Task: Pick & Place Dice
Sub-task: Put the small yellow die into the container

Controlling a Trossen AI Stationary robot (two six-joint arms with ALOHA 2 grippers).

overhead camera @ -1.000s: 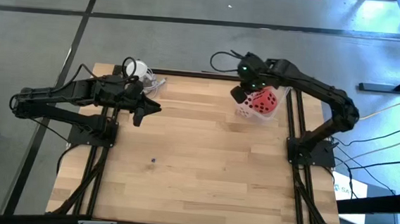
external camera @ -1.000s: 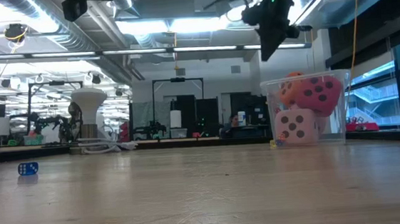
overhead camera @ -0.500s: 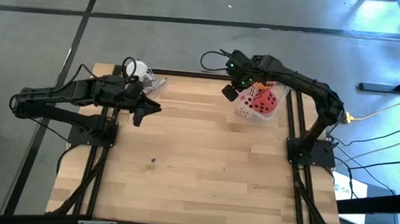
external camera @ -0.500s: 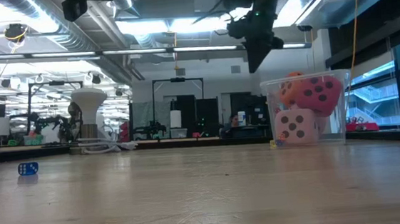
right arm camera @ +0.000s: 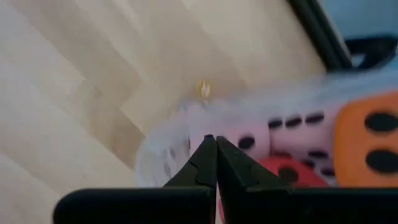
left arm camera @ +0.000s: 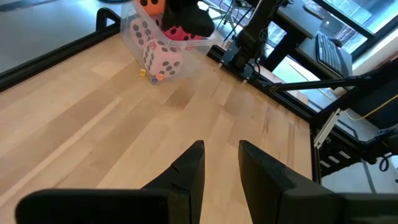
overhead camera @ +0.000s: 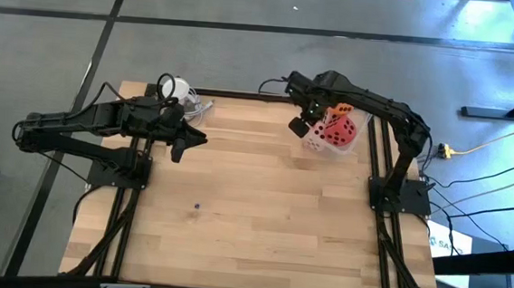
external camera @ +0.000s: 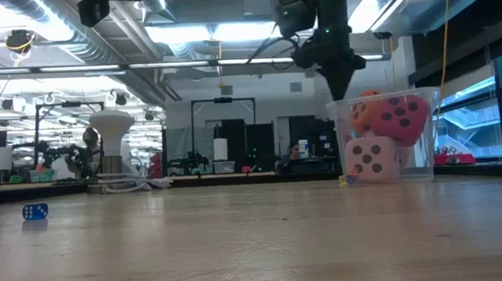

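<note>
Far left of the tub (overhead camera: pixel 330 135), the left gripper (overhead camera: pixel 189 142) waits slightly open. The right gripper (overhead camera: pixel 299 126) hangs closed and empty at the tub's left rim; the dice (external camera: pixel 385 134) sit inside. Next: open and reach in.

- From above, you look straight down on the whole wooden table (overhead camera: pixel 253 207) and both arms.
- At tabletop height, you look level across the boards into the room behind.
- Your left wrist camera faces across the table toward the clear container (left arm camera: pixel 163 46) of dice, also seen in both fixed views.
- Your right wrist camera sits close over that container (right arm camera: pixel 180 140), looking down.
</note>
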